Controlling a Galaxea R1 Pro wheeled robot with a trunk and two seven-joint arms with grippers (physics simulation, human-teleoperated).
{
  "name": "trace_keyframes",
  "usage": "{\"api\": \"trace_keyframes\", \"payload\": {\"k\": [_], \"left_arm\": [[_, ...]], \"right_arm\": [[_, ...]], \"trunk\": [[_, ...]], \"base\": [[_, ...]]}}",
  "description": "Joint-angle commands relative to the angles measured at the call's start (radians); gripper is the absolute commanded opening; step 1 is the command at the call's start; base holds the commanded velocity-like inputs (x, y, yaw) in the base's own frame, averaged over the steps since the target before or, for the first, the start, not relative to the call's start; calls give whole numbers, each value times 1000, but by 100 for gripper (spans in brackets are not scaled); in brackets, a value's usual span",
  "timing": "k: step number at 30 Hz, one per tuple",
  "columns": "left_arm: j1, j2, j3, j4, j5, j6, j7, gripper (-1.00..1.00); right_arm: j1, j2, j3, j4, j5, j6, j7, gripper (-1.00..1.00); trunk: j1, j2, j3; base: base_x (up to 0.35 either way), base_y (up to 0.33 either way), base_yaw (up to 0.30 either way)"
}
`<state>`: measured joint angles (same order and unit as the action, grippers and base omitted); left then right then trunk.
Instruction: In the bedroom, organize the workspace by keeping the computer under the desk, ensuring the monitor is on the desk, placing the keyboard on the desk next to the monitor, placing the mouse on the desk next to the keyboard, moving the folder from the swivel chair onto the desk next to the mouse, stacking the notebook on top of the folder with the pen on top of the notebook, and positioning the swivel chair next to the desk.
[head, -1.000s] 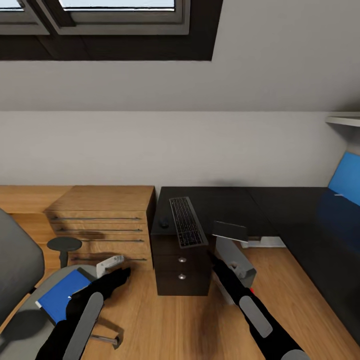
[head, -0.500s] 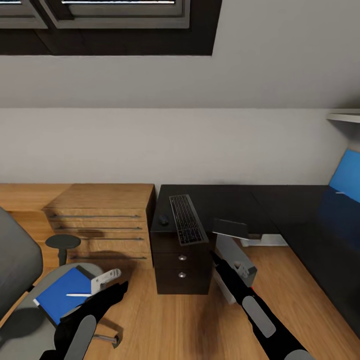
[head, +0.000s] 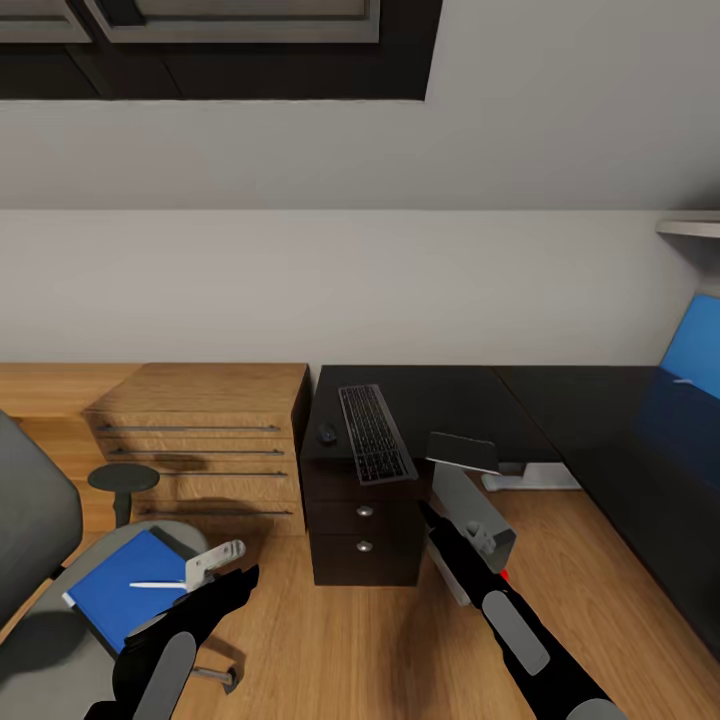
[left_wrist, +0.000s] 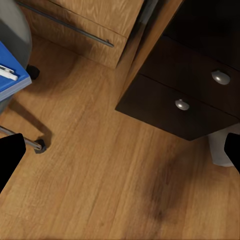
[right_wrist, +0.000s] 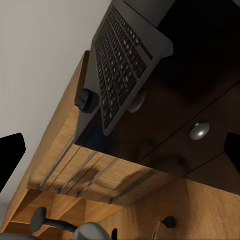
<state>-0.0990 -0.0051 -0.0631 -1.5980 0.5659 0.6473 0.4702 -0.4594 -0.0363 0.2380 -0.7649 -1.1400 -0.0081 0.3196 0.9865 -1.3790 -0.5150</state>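
The black keyboard (head: 375, 433) (right_wrist: 122, 55) lies lengthwise on the desk (head: 440, 395), its near end jutting past the front edge over the drawers. The mouse (head: 326, 432) (right_wrist: 86, 100) sits just left of it. A dark grey notebook (head: 462, 452) rests at the desk's edge over the light grey computer (head: 478, 520). The blue folder (head: 120, 590) (left_wrist: 6, 75) lies on the swivel chair (head: 35, 520) with the white pen (head: 158, 585) on top. My left gripper (head: 238, 580) (left_wrist: 120, 155) hangs open right of the seat. My right gripper (head: 428, 515) (right_wrist: 120, 150) is open below the notebook. The monitor is out of view.
Low oak cabinets (head: 200, 430) stand left of the desk's dark drawer unit (head: 362, 535) (left_wrist: 185, 100). The desk's long wing runs down the right side, below a blue wall panel (head: 695, 350). Oak floor (head: 330, 650) lies between chair and drawers.
The camera tipped down slightly. My left arm drew back toward me off the chair seat, uncovering the pen on the folder. The right arm has barely shifted.
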Motion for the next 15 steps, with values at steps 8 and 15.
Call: {"api": "trace_keyframes", "payload": {"k": [8, 15], "left_arm": [[-1, -3, -6, 9, 10, -2, 13, 100], [-1, -4, -15, 26, 11, -4, 17, 100]], "right_arm": [[-1, -2, 2, 2, -12, -1, 4, 100], [-1, -3, -2, 81, -15, 6, 254, 100]], "trunk": [[31, -57, -26], [58, -106, -48]], "base": [[0, 0, 0], [0, 0, 0]]}}
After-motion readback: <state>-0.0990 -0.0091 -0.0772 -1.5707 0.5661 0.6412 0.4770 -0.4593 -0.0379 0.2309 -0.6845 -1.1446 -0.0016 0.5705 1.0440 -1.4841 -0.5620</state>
